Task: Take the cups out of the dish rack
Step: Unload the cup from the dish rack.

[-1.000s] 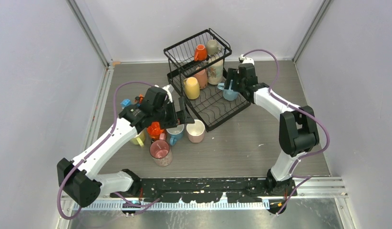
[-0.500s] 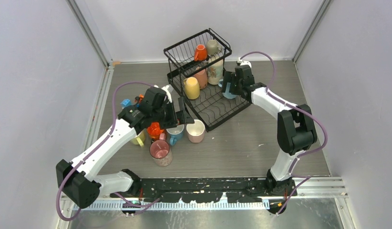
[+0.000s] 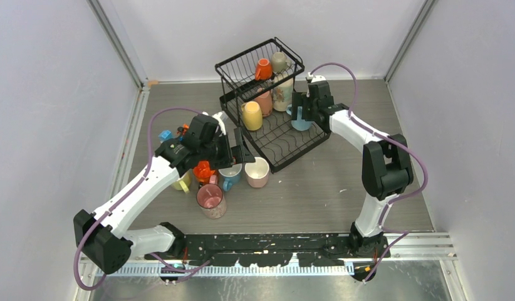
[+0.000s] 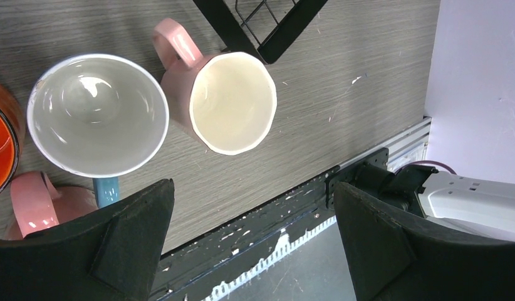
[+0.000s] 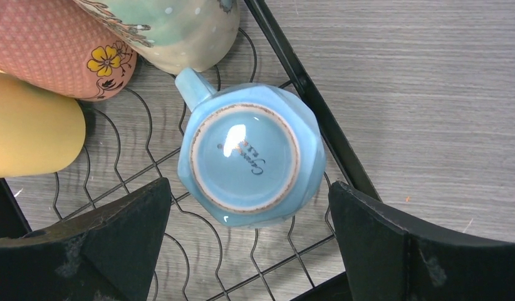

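- Grey wood-grain table [image 3: 317, 188], walled in pale panels, carries the black wire dish rack [image 3: 280, 144] at the far middle.
- Right gripper [image 5: 247, 188] hangs over the right edge of the rack's lower tray, jaws spread wide and holding nothing.
- Between its fingers the light blue cup [image 5: 249, 157] sits upside down on the wires, handle turned toward the other cups. The fingers seem clear of its sides, though the wrist view does not quite settle that.
- Left of that cup on the same tray lie a pale green patterned cup [image 5: 180, 25], a pink flowered cup [image 5: 61, 47] and a yellow cup [image 5: 29, 125].
- Upper basket holds an orange cup [image 3: 263, 69] and a beige cup [image 3: 279, 61].
- Left gripper [image 4: 252, 190] is likewise wide open and empty, above the table by the rack's near-left side.
- Below it, just ahead of the fingers, a pink cup with a cream inside [image 4: 233, 103] stands upright — a blue-handled cup with a white inside [image 4: 98, 113] stands just beside it on the left.
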`<state>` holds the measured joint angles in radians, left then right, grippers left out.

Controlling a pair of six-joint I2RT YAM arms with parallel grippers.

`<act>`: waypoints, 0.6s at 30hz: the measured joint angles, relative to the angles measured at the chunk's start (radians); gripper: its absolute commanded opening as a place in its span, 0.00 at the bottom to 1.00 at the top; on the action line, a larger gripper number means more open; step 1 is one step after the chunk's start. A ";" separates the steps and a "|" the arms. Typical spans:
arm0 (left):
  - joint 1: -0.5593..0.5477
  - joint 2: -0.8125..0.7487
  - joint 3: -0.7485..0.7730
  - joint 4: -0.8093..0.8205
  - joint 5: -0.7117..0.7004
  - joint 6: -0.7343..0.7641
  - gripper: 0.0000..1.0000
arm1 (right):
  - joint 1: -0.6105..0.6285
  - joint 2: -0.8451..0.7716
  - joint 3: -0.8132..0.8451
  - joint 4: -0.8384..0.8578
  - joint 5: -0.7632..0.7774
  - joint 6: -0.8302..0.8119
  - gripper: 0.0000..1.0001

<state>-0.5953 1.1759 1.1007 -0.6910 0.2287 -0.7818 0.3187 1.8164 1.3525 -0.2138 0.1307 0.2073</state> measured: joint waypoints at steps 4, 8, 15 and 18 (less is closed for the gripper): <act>0.000 0.000 0.000 -0.002 0.000 0.003 1.00 | -0.014 0.030 0.030 0.003 -0.037 -0.037 1.00; 0.000 0.000 0.003 -0.011 0.000 0.006 1.00 | -0.027 0.075 0.067 0.007 -0.063 -0.063 1.00; 0.000 0.002 0.034 -0.035 0.000 0.027 1.00 | -0.035 0.133 0.111 0.003 -0.097 -0.080 0.98; 0.000 0.003 0.040 -0.036 0.000 0.030 1.00 | -0.035 0.133 0.109 0.010 -0.099 -0.080 0.90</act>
<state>-0.5949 1.1793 1.1404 -0.7273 0.2287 -0.7521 0.2840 1.9491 1.4620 -0.2039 0.0319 0.1272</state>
